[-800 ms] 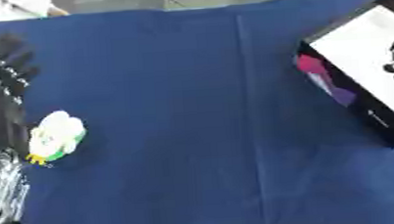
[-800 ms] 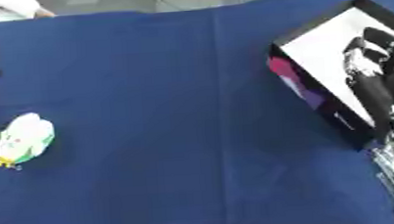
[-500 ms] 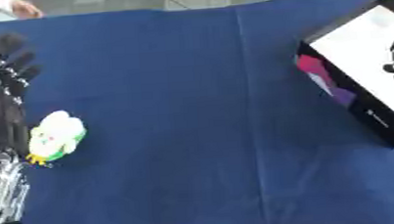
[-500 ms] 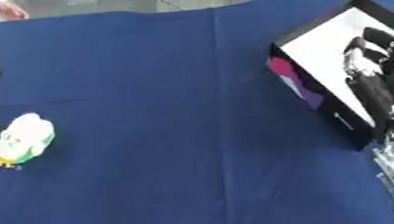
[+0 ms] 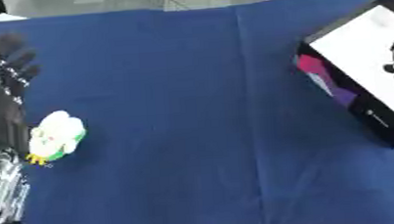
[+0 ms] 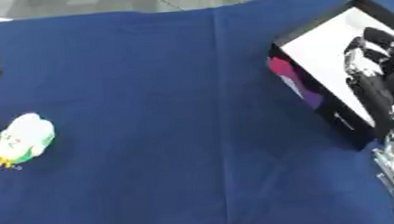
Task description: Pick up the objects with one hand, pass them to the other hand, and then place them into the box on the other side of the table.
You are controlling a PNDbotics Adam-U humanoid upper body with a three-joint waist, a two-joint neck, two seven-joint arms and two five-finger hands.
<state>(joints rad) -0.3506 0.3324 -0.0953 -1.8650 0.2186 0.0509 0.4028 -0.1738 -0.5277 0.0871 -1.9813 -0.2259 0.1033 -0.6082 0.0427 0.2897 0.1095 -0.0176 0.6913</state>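
While left hand (image 5: 5, 59) hovers open, toy (image 5: 56, 135) lies just below.

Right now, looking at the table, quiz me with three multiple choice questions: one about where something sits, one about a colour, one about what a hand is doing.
1. Where does the white and green toy lie?
A. Inside the box
B. On the cloth near the left edge
C. At the table's middle

2. What colour is the cloth on the table?
A. Red
B. Grey
C. Dark blue

3. What does the right hand hold?
A. Nothing
B. The toy
C. The box lid

Answers:
1 B: the toy rests on the cloth beside the left hand, far from the box.
2 C: the cloth is dark blue all over.
3 A: the right hand hangs over the box with nothing in its fingers.
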